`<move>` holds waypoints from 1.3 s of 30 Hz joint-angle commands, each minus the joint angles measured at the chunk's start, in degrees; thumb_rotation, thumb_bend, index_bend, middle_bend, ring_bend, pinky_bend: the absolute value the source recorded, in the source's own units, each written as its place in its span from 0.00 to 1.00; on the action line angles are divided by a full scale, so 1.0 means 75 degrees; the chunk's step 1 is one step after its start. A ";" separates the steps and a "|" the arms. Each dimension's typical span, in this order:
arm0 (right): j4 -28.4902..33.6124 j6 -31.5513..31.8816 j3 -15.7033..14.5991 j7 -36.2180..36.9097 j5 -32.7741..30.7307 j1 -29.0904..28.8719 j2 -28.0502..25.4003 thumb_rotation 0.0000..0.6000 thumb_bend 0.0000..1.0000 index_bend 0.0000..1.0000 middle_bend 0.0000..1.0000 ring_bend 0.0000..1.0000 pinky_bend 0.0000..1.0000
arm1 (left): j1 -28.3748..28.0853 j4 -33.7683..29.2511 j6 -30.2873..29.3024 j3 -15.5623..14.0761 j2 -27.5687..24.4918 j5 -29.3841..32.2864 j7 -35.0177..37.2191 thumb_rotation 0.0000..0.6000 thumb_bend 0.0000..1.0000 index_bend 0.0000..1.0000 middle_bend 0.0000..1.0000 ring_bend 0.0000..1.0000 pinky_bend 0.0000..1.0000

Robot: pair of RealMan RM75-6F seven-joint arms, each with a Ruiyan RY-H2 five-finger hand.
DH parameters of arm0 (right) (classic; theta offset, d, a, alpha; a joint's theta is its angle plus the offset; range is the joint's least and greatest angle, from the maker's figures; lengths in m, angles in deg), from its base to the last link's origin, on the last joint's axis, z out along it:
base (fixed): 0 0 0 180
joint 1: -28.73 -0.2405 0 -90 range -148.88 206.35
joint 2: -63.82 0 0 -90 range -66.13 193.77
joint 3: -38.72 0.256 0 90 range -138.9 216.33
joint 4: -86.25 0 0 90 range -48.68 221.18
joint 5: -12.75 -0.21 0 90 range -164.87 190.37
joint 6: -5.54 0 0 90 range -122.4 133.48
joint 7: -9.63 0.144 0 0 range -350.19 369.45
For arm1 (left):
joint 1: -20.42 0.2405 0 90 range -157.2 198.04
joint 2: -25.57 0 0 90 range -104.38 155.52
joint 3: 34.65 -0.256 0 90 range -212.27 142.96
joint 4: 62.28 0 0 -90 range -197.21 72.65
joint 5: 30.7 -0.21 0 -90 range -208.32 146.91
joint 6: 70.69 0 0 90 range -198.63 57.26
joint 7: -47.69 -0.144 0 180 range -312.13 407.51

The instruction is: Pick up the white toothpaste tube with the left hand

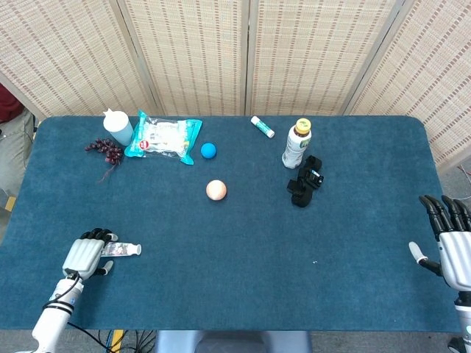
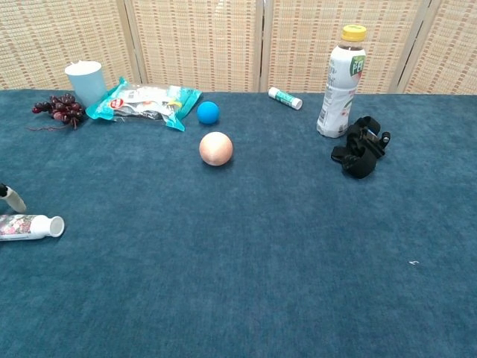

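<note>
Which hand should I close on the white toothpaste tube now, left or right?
Left. The left hand sits over the rear end of the toothpaste tube near the table's front-left corner, while the right hand hangs open at the far right edge, well away.

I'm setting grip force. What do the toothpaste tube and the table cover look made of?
Toothpaste tube: probably soft plastic, glossy white with a printed body and a hard-looking white cap. Table cover: looks like matte blue carpet or felt, going by its fuzzy, mottled nap.

— What colours are showing?
— My desk [image 1: 243, 243] is wearing deep blue felt; the toothpaste tube [image 2: 28, 227] is showing white with speckled print.
— And the balls?
— One ball [image 1: 215, 190] is glowing peach, the other ball [image 1: 208, 150] blue.
</note>
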State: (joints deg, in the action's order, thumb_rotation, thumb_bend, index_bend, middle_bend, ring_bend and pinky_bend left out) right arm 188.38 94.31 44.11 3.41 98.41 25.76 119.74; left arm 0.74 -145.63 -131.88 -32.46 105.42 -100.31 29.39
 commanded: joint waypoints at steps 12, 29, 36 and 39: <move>0.0072 -0.0011 -0.0007 -0.0036 -0.0018 0.0029 -0.0031 1.00 0.21 0.09 0.13 0.04 0.08 | 0.0000 0.0524 -0.0087 0.0001 0.0342 -0.0079 0.0339 1.00 0.28 0.34 0.26 0.12 0.16; 0.0216 -0.0030 -0.0011 -0.0129 -0.0018 0.0044 -0.0094 1.00 0.21 0.09 0.13 0.04 0.08 | -0.0014 0.1440 -0.0326 0.0090 0.0811 -0.0636 0.1615 1.00 0.29 0.51 0.50 0.33 0.23; 0.0307 -0.0104 -0.0014 -0.0149 0.0058 -0.0016 -0.0118 1.00 0.21 0.09 0.13 0.04 0.08 | -0.0082 0.1791 -0.0435 0.0044 0.0790 -0.1103 0.2311 1.00 0.36 0.56 0.62 0.43 0.27; 0.0343 -0.0143 -0.0010 -0.0175 0.0114 -0.0059 -0.0133 1.00 0.21 0.09 0.13 0.04 0.08 | -0.0134 0.1843 -0.0543 0.0026 0.0690 -0.1364 0.2593 1.00 0.38 0.57 0.65 0.46 0.29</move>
State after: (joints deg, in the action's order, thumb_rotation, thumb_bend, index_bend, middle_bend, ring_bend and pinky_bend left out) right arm 190.91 93.29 44.02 2.14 99.21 25.37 118.77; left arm -0.01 -132.14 -135.46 -32.16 111.00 -109.71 48.00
